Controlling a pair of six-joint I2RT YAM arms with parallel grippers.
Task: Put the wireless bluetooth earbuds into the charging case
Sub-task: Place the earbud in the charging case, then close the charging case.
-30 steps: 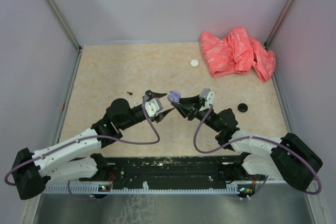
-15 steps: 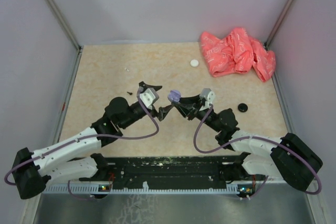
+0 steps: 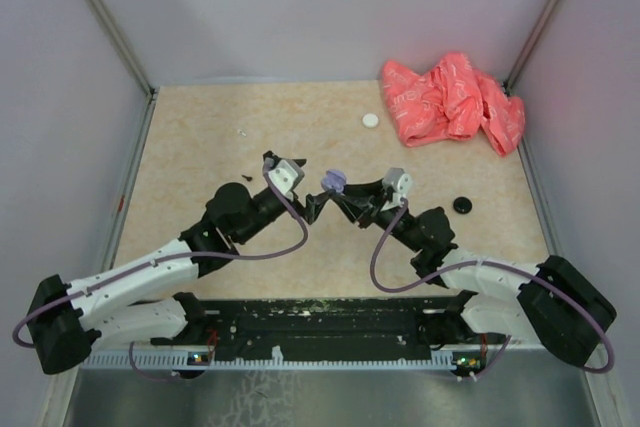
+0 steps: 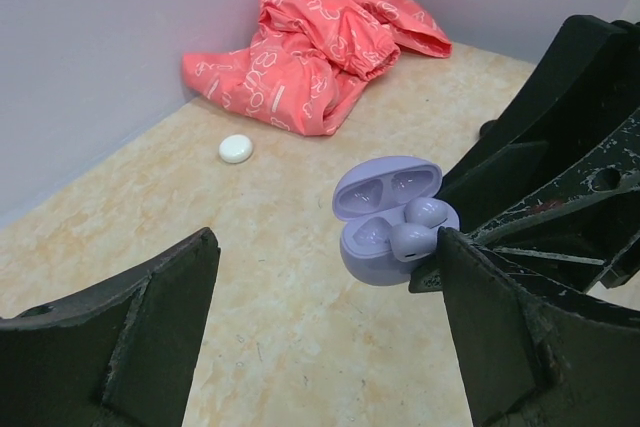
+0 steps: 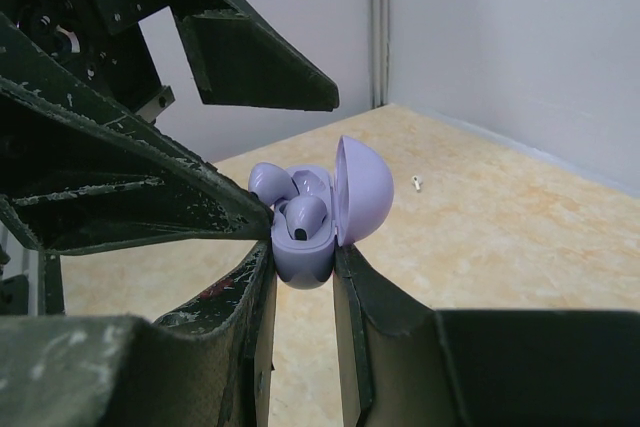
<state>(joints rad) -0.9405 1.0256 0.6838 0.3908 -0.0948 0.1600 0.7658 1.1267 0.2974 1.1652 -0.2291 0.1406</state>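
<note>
Earbuds (image 5: pixel 305 215), both pale purple, sit in the open lavender charging case (image 5: pixel 312 259) your right tool (image 5: pixel 303 269) pinches; your left tool (image 4: pixel 322 252) gapes wide beside it, holding nothing.

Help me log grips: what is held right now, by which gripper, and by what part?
The right gripper pinches the open lavender charging case by the sides of its lower shell. The left gripper is open, holding nothing.

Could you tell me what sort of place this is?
Probably a robotics lab cell: plain walls around a beige tabletop, left arm and right arm mounted at its edge, one gripping a lavender charging case.
</note>
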